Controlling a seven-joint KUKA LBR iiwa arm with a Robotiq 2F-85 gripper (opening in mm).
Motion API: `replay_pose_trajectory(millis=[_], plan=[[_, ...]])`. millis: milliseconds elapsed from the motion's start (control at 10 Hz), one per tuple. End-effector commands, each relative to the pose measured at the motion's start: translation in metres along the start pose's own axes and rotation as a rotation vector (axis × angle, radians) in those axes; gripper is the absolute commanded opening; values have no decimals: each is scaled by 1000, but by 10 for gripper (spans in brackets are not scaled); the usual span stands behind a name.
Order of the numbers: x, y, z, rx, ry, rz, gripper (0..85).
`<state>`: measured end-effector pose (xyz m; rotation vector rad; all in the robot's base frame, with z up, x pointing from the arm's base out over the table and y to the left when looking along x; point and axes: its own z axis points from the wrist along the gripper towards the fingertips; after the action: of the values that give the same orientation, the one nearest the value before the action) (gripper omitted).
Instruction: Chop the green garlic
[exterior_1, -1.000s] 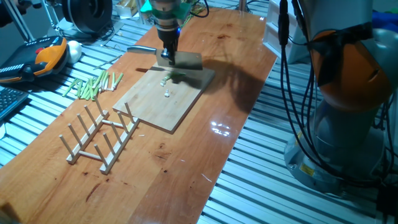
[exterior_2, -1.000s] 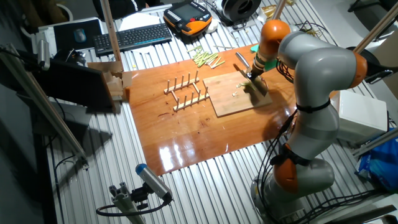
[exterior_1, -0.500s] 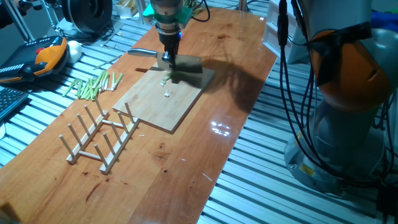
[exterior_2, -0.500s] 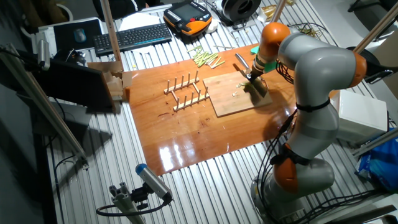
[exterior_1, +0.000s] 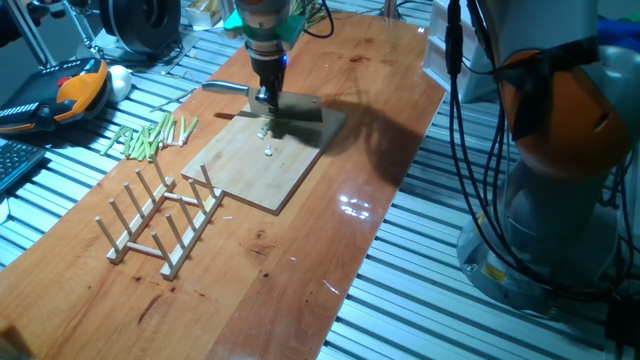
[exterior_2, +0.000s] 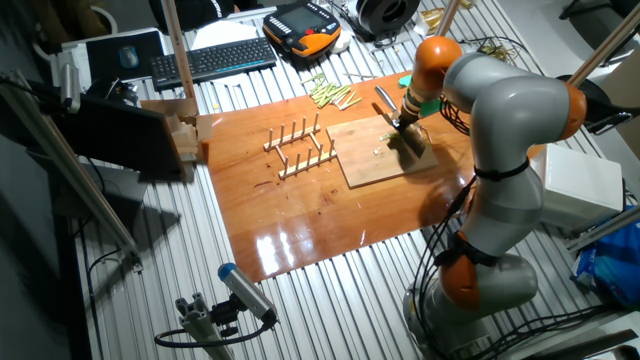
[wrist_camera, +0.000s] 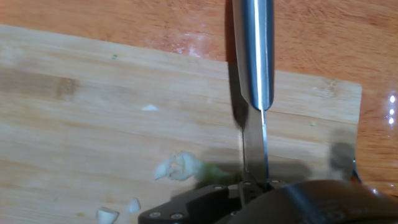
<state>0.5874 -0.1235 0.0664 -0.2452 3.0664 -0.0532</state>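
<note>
My gripper (exterior_1: 264, 96) is shut on a knife (exterior_1: 297, 108) with a broad blade and a steel handle (wrist_camera: 252, 50). It holds the blade over the far end of the wooden cutting board (exterior_1: 262, 170). A few tiny pale-green and whitish green garlic bits (exterior_1: 266, 133) lie on the board just beside the blade. In the hand view the bits (wrist_camera: 178, 168) lie left of the edge-on blade (wrist_camera: 255, 155), and my gripper (wrist_camera: 254, 185) clamps it at the bottom. The other fixed view shows my gripper (exterior_2: 401, 118) and the board (exterior_2: 372, 165).
A heap of green sticks (exterior_1: 150, 137) lies left of the board on the table. A wooden peg rack (exterior_1: 162, 222) stands near the board's front left corner. An orange pendant (exterior_1: 70, 90) and a keyboard (exterior_2: 210, 60) lie beyond the table's edge.
My gripper and the knife have shifted a little down and toward the front over the board's far end. The garlic bits have stayed in place.
</note>
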Motion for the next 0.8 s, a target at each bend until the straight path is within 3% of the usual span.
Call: replay_pose_trajectory(millis=[0, 400, 700], plan=[[0, -1, -1, 1, 0, 2, 0], [5, -2, 3, -1, -7, 6, 0], [15, 1, 9, -2, -22, 19, 0]])
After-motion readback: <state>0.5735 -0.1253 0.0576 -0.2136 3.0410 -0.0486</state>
